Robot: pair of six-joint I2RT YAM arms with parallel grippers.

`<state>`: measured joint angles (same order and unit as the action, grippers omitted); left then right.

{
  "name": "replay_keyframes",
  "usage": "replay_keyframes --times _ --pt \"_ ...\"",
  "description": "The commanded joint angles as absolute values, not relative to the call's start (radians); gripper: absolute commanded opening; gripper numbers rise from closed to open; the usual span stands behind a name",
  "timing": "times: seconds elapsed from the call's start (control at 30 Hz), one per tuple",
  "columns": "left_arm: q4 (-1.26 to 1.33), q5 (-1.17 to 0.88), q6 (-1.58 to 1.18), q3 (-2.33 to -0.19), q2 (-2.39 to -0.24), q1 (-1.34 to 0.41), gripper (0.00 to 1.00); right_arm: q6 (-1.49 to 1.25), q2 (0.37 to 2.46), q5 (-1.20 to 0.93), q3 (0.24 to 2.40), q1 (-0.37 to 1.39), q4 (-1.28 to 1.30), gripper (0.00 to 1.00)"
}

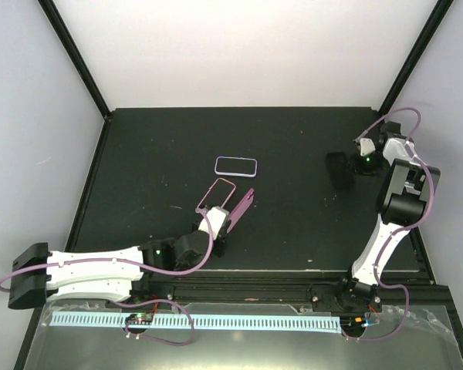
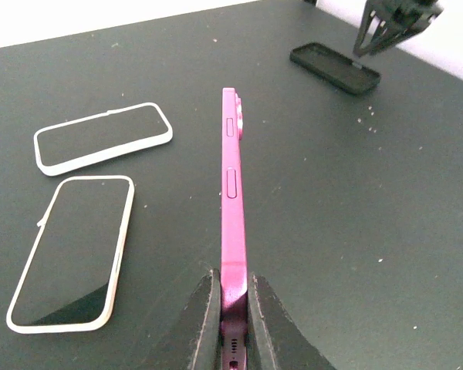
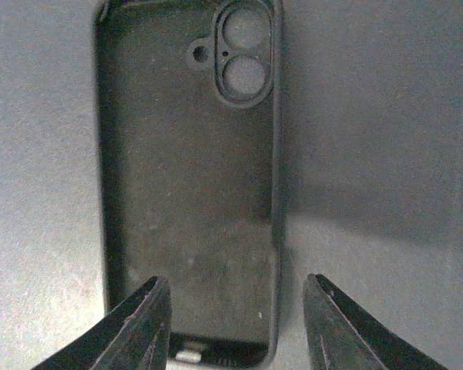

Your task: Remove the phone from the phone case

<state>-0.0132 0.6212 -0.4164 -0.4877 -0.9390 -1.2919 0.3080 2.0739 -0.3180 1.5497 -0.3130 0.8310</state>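
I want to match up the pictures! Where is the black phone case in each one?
Top external: the black phone case lies right of centre, by the right arm.
Left wrist: it is at the top right, far beyond the pink phone.
Right wrist: it fills the middle, camera holes at the top.
Shared landmark: the right gripper, close by the case in all three views.

You're looking at a robot lab cell: a black table [image 1: 293, 231] boxed in by plain white panels [image 1: 239, 46] and black frame struts [image 1: 76, 58]
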Motion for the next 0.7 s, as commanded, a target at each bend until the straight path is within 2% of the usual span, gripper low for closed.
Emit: replay_keyframes --times 0.0,0.17,0.37,0.5,0.57,0.67 --pt "0.000 0.671 -0.393 -0.560 -0.989 -1.299 0.02 0.313 1.900 -0.288 1.453 -0.311 0.763 0.47" --pt "-0.039 0.760 -0.355 -0.649 -1.120 -1.298 0.02 0.339 1.606 -0.445 1.223 -0.285 0.754 0.47" --pt "0.077 0.835 -0.216 -0.738 -1.362 -1.270 0.02 0.316 1.180 -0.414 1.009 -0.079 0.753 0.49" --pt "0.086 0.859 -0.156 -0.872 -1.520 -1.240 0.02 0.205 0.962 -0.459 0.956 -0.061 0.735 0.55" --pt "0.079 0.870 -0.117 -0.945 -1.598 -1.229 0.01 0.133 0.877 -0.443 0.941 -0.062 0.715 0.62" --pt "0.073 0.906 -0.050 -1.059 -1.701 -1.222 0.02 0.092 0.768 -0.427 0.902 -0.062 0.663 0.82"
